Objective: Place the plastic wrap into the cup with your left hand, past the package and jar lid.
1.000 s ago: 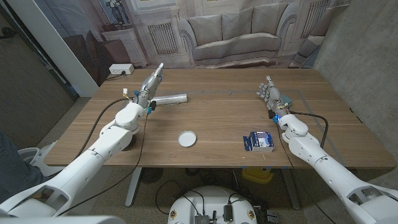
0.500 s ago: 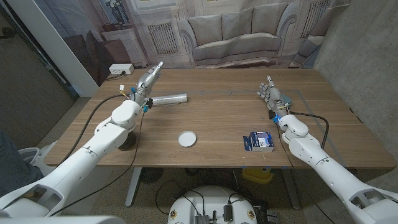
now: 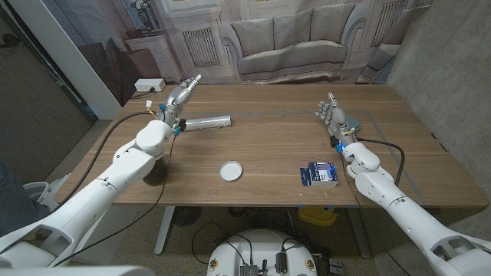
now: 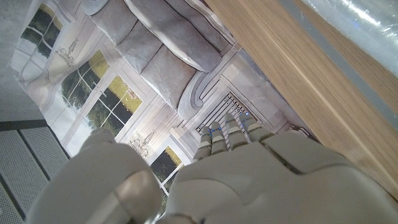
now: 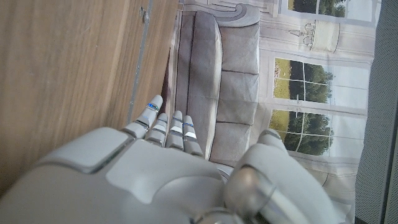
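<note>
The plastic wrap (image 3: 208,122), a silvery clear roll, lies on the wooden table (image 3: 276,146) at the far left; a strip of it (image 4: 367,25) also shows in the left wrist view. My left hand (image 3: 184,93) hovers just left of and beyond the roll's left end, fingers straight, holding nothing; its back (image 4: 217,174) shows in the left wrist view. A dark cup (image 3: 154,176) stands near the front left edge, partly hidden under my left forearm. The white jar lid (image 3: 230,170) lies front centre. The blue package (image 3: 319,175) lies front right. My right hand (image 3: 331,115) stands at the right, fingers up, empty.
Cables run along both forearms. A white power strip (image 3: 148,85) sits on the table's far left corner. A faint taped outline (image 3: 368,123) marks the table by my right hand.
My left arm has risen a little, so the hand now sits slightly higher in the picture. The roll, lid, package and right hand have not moved.
</note>
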You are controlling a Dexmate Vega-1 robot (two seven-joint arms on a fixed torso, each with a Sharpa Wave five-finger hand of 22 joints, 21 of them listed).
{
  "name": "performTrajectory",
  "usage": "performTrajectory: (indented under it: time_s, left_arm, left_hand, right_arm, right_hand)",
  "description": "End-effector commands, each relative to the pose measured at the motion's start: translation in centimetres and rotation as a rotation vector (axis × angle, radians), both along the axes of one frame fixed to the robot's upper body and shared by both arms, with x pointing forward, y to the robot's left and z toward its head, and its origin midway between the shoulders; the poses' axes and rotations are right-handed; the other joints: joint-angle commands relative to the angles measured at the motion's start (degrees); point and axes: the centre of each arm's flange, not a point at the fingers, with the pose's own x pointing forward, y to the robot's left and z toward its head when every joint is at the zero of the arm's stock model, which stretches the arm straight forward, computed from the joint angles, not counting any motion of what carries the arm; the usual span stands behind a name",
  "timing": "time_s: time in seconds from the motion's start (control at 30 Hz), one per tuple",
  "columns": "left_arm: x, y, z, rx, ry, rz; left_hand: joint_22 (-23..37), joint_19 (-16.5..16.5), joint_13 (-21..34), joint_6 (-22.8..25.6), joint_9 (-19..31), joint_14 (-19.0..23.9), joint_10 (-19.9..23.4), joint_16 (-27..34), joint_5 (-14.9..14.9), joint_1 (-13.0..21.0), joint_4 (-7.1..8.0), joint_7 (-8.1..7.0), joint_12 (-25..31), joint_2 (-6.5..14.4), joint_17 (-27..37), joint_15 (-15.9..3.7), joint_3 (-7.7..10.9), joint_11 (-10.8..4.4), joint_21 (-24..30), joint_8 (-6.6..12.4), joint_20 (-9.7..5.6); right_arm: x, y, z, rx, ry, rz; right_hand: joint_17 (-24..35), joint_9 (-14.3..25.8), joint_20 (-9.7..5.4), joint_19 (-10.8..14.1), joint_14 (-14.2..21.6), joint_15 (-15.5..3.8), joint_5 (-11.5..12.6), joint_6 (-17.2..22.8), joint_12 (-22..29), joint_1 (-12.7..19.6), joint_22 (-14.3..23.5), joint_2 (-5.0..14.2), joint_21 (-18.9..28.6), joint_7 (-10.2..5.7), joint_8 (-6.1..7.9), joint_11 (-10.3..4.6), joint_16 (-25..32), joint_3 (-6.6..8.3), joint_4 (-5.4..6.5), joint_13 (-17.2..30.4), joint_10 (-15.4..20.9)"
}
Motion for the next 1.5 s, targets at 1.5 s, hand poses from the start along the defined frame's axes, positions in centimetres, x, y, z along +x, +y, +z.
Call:
performTrajectory:
  time_s: [1.5]
  left_arm:
    - [-1.6,0.6,1.3,0.355,-0.090,0.463]
  left_hand:
    - [0.2,3.4,0.4,7.5,0.2,6.1,6.7,0.5,1.7,4.2,-2.01,-1.71,0.8,0.7,0.2,-2.09,0.05,-2.11,0.4,1.21,-2.10]
  right_arm:
    - [-1.1,0.4,-0.6,0.023,0.000,0.000]
  right_hand:
    - [0.2,0.2,-0.86,0.9,0.8,-0.01,-0.7,0.6,0.2,0.1,0.1,0.33,-1.3,-0.13,0.17,0.28,0.1,-0.22,-0.17,0.0,0.8]
